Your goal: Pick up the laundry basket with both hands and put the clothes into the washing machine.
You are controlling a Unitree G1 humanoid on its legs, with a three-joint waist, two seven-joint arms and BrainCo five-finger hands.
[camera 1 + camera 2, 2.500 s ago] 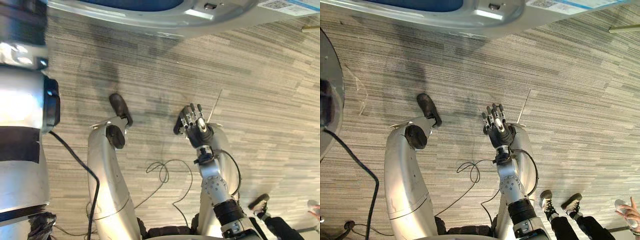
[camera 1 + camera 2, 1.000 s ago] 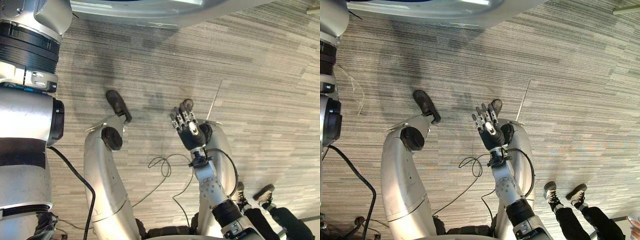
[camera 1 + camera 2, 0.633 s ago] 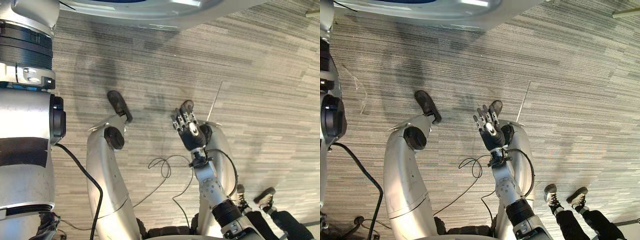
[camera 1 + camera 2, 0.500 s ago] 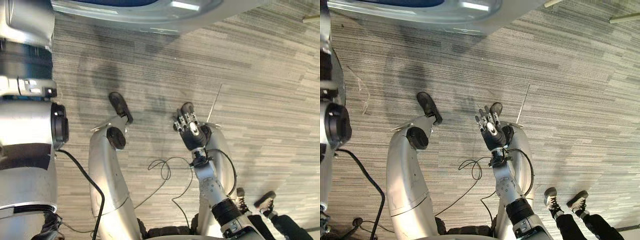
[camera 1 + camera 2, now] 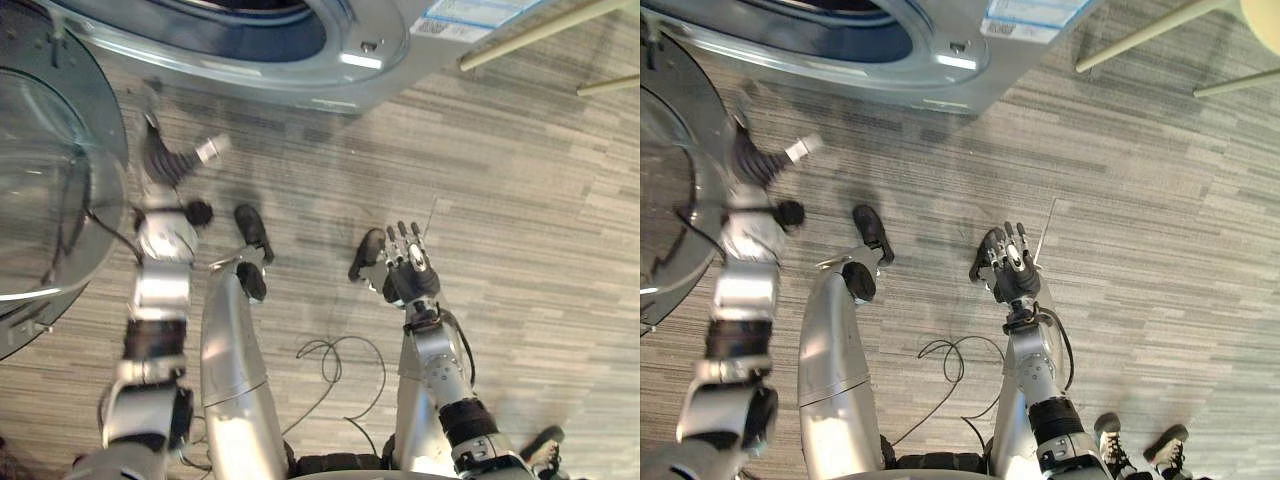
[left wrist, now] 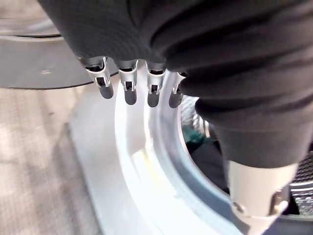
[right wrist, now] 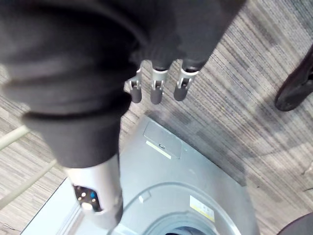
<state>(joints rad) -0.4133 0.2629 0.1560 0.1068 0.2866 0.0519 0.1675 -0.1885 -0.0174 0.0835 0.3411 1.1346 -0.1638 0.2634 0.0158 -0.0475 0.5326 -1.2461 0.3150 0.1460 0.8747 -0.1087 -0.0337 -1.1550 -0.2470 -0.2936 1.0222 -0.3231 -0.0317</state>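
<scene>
The washing machine (image 5: 372,62) is a silver-grey front-loader standing on the striped grey carpet floor (image 5: 530,210), its front panel curving round a wide circular opening. Its round glass door (image 5: 50,150), rimmed in the same silver-grey, is swung fully open to the left of the opening. Inside the perforated metal drum (image 6: 304,180), just behind the shiny rim, lie dark clothes (image 6: 208,159) with a bit of green cloth among them.

Right hand (image 5: 1008,272) (fingers (image 5: 1007,236) straight) hovers near washing machine (image 5: 958,70).
</scene>
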